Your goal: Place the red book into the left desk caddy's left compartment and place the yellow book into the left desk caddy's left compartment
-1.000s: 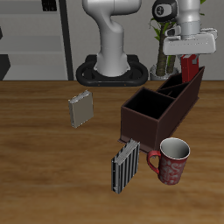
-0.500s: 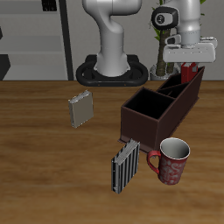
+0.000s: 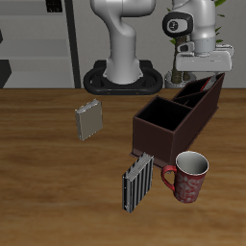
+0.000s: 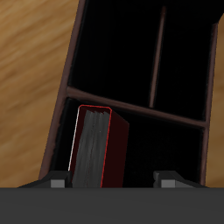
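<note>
The red book point(image 3: 198, 92) stands on edge inside the left desk caddy point(image 3: 159, 135), in its narrow far-end compartment. In the wrist view the red book point(image 4: 99, 145) shows its pale page edge against the caddy's wall point(image 4: 73, 61). My gripper point(image 3: 203, 78) hovers just above it, open and holding nothing, and its fingertips point(image 4: 59, 183) are apart and clear of the book. Out on the bare wood, away from the caddy, the small greyish-tan yellow book point(image 3: 88, 119) stands on edge.
A grey-and-black striped book point(image 3: 137, 183) stands near the caddy's front end. A red patterned mug point(image 3: 189, 177) sits beside it. The robot's base point(image 3: 120, 75) and a potted plant point(image 3: 177, 43) are at the back.
My gripper has let go of the red book and hovers just above the caddy. The book stays inside the far-end compartment.
</note>
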